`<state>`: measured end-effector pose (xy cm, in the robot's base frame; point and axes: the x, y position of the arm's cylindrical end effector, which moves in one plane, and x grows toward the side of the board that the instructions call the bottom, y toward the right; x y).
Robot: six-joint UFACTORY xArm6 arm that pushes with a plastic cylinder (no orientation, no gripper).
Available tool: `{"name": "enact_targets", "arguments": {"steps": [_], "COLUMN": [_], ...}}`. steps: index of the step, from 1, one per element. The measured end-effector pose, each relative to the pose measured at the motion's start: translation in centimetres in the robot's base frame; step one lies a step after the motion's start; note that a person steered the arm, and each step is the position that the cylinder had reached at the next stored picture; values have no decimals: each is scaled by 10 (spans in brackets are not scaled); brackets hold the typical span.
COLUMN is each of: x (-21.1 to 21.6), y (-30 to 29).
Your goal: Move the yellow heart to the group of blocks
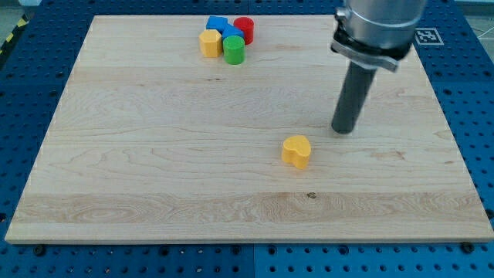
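Observation:
The yellow heart (296,151) lies alone on the wooden board (154,154), a little right of centre and toward the view's bottom. My tip (343,131) rests on the board just up and to the right of the heart, a short gap apart from it. The group of blocks sits at the view's top, left of centre: a yellow hexagonal block (209,43), a green cylinder (234,49), a red cylinder (244,30), and blue blocks (221,27) between them, all packed close together.
The board lies on a blue perforated table (31,69). A black-and-white marker tag (426,35) sits off the board's top right corner. The arm's grey body (378,27) hangs over the board's upper right.

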<state>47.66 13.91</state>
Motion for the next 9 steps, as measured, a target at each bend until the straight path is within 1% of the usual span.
{"name": "enact_targets", "arguments": {"steps": [2,3,4,5,7,9], "x": [32,64,68,57,42,16], "y": [-36,-35,-69,-82,-74,-71]}}
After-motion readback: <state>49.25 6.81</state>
